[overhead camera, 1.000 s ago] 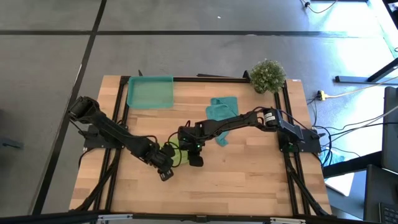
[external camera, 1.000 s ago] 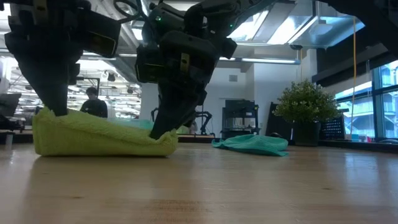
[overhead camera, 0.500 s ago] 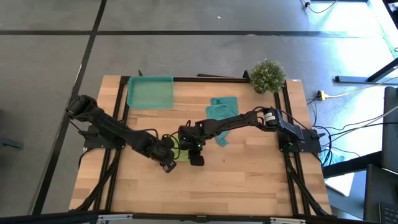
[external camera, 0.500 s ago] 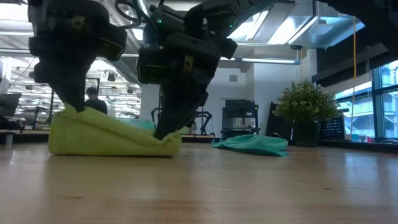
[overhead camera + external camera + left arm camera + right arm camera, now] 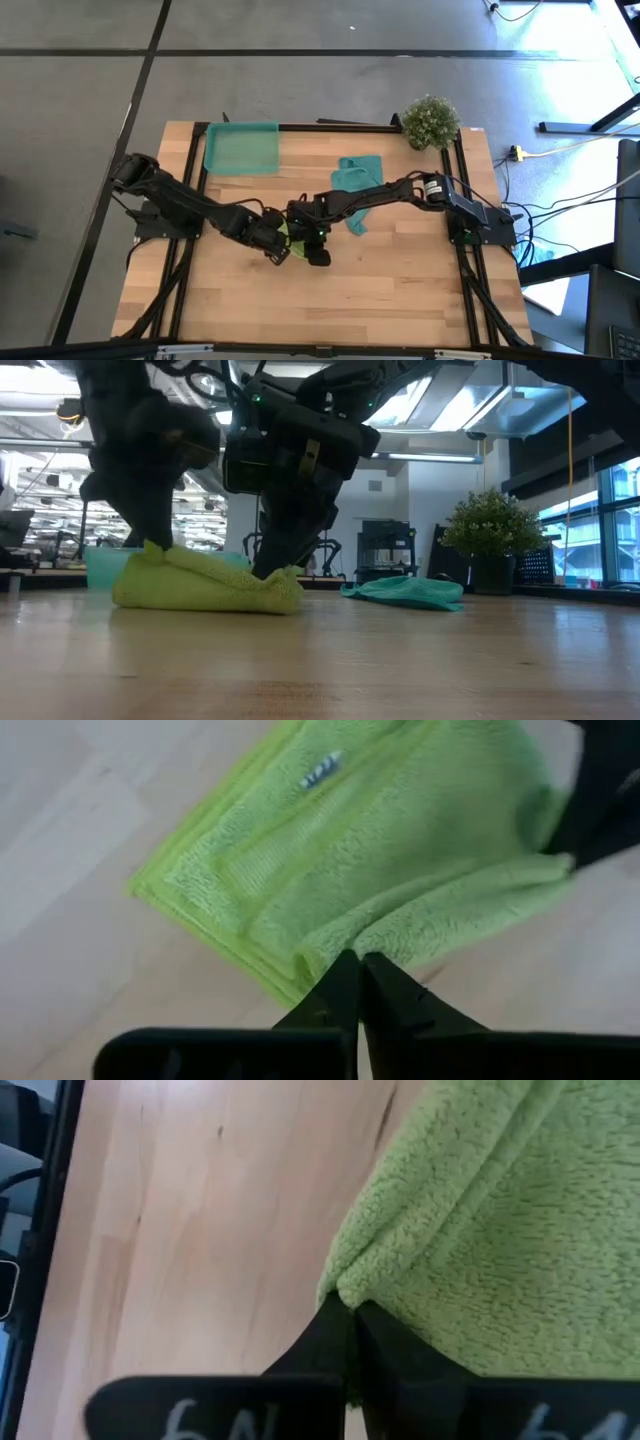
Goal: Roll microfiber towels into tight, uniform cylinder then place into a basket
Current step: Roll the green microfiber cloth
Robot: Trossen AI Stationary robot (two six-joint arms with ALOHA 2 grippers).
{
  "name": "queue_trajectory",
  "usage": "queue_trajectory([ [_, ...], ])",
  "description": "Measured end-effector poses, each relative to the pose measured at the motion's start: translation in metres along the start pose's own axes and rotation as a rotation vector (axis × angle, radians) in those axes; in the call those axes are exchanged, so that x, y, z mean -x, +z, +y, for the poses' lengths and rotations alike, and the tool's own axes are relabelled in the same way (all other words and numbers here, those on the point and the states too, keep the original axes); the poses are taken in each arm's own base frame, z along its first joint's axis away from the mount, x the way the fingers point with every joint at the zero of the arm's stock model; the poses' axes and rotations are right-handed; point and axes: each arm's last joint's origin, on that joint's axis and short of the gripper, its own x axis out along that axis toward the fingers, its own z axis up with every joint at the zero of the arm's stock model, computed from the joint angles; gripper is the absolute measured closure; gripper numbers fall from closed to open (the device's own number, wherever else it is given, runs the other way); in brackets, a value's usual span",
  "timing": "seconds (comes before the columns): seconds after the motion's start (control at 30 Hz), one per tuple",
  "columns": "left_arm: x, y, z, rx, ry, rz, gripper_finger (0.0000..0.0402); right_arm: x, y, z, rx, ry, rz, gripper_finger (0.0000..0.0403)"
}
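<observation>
Your left pincer (image 5: 152, 546) has carried its pinched edge of the lime-green towel (image 5: 215, 585) toward the right pincer (image 5: 268, 572), shortening the bundle. Its long axis now runs left-right, mid-table (image 5: 400, 290). Both pincers are clamped on the towel's opposite ends. Teal towel (image 5: 357, 180), basket (image 5: 241, 149) and potted plant (image 5: 431, 121) lie behind, well apart.

Both arms are matte black, jointed and slim; the right arm (image 5: 400, 192) carries a silver-white collar (dark cables trail beside its base), its wrist lit green.
</observation>
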Motion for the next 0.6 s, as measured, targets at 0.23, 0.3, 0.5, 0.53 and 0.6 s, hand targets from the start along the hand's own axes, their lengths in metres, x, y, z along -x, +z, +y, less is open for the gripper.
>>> queue_trajectory([
  [0.23, -0.022, -0.002, -0.002, -0.044, 0.070, 0.023, 0.0401, 0.002, 0.000, -0.002, -0.005, 0.060, -0.004, 0.0397],
  [0.3, -0.026, -0.003, -0.002, -0.049, 0.083, 0.029, 0.0401, 0.004, 0.000, -0.005, -0.010, 0.083, -0.009, 0.0397],
  [0.5, -0.035, -0.004, -0.003, -0.069, 0.104, 0.034, 0.0401, 0.007, 0.000, -0.009, -0.024, 0.144, -0.011, 0.0397],
  [0.53, -0.036, -0.004, -0.003, -0.073, 0.108, 0.036, 0.0401, 0.008, 0.000, -0.011, -0.027, 0.164, -0.015, 0.0397],
  [0.6, -0.038, -0.005, -0.003, -0.084, 0.108, 0.037, 0.0401, 0.011, 0.000, -0.015, -0.040, 0.194, -0.019, 0.0397],
])
